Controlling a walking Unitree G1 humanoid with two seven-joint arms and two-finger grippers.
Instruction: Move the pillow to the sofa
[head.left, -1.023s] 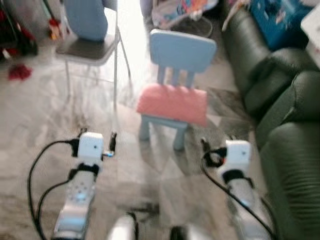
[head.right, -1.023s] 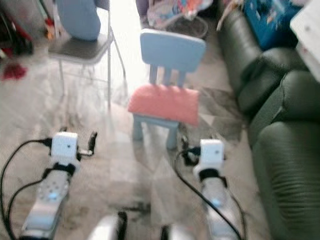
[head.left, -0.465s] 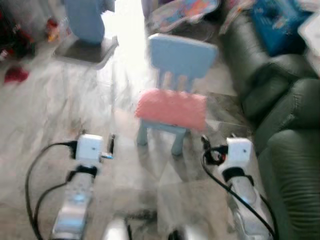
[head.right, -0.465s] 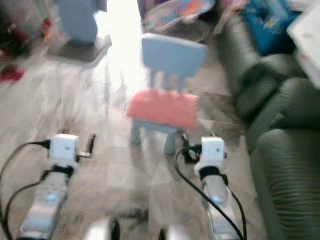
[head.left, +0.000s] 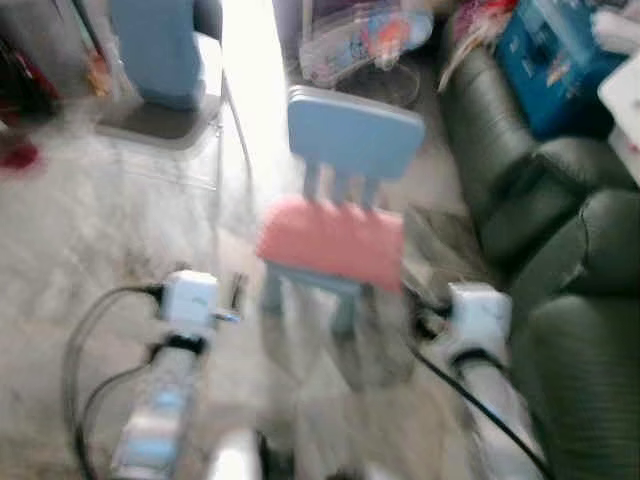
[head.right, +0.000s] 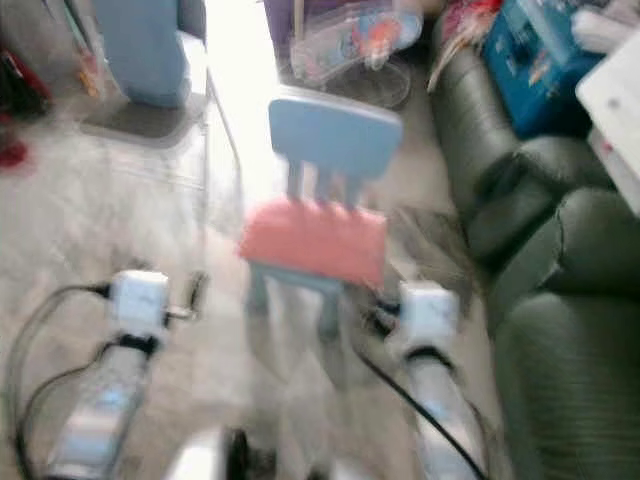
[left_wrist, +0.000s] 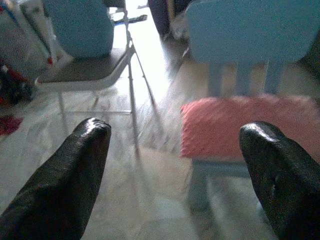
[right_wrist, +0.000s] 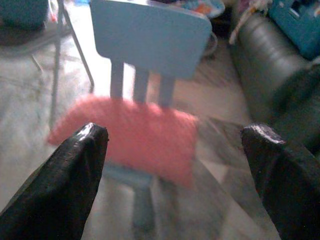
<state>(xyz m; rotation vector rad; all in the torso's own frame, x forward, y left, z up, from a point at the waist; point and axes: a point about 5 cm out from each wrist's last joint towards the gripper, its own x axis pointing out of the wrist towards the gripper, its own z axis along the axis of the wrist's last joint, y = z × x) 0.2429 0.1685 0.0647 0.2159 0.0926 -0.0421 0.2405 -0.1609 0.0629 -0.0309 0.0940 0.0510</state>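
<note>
1. The pillow (head.left: 332, 240) lies on the small chair (head.left: 352, 130), beside the sofa (head.left: 560, 260).
2. Left gripper (left_wrist: 170, 170) and right gripper (right_wrist: 175, 170): jaws wide open, short of it.
3. Step closer, then clamp both ends evenly.

Counts of what we see in front of us

We count one pink pillow (head.left: 333, 243), lying on the seat of one small light-blue chair (head.left: 352, 135). We count a second chair, a metal-legged folding chair (head.left: 170, 120), so two chairs in all, and on it one blue cushion (head.left: 155, 50). We count one dark green sofa (head.left: 560, 260) along our right side, with one blue box (head.left: 555, 55) on it. We count two silver arms, each ending in one gripper: the left gripper (left_wrist: 175, 175) and the right gripper (right_wrist: 175, 170), each with two black fingers spread apart, four fingers in all. The views are blurred, so we leave the small clutter at the far end uncounted.
</note>
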